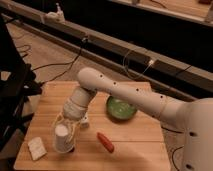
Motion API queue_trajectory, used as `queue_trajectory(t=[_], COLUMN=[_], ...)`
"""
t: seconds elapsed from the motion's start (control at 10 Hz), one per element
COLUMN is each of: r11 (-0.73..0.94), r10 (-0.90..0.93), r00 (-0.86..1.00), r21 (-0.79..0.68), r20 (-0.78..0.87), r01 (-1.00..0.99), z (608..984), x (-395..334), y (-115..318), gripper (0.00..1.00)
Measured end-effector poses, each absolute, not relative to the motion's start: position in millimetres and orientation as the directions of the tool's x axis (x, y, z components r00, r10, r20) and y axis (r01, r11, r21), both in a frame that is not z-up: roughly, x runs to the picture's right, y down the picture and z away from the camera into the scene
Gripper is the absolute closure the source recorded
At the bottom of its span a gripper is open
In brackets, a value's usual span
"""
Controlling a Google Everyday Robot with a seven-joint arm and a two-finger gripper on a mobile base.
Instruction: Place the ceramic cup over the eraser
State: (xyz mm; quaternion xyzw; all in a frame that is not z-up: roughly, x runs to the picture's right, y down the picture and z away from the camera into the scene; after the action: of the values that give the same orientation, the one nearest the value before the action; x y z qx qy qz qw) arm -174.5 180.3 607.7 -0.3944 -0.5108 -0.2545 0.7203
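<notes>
The white ceramic cup [61,139] is held in the air over the front left of the wooden table [135,145], its round flat end facing up. My gripper [65,128] reaches down from the white arm, with its fingers on either side of the cup, shut on it. A small dark patch [71,149] shows at the cup's lower right edge; it may be the black eraser, mostly hidden by the cup.
A white rectangular block [36,148] lies left of the cup. An orange-red stick [105,142] lies to its right. A green bowl [121,108] sits further back right. A small white bottle [85,120] lies behind the gripper. Cables and a rail run behind the table.
</notes>
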Motion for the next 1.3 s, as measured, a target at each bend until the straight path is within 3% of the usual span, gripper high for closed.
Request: queue_trajectory(t=[0.1,0.3,0.4,0.7,0.9,1.3], r11=[0.56,0.568,0.571,0.583,0.586,0.586], r10=[0.039,0.04,0.039,0.041,0.043,0.044], r00=[0.348,0.345,0.344,0.344,0.345,0.345], r21=[-0.309,-0.306,-0.303,-0.303,-0.304,-0.304], r20=[0.937,0.938,0.938,0.938,0.938,0.938], r01=[0.768,0.764,0.763,0.754,0.752,0.751], z=[609.1,614.6,615.7,623.6,626.7,626.9], x=[-174.8,-177.6,-177.9,-177.0,-176.7,-176.9], y=[181.8,183.7,183.6,185.8,187.9,188.1], gripper=[0.9,0.65,0.6,0.26,0.2,0.2])
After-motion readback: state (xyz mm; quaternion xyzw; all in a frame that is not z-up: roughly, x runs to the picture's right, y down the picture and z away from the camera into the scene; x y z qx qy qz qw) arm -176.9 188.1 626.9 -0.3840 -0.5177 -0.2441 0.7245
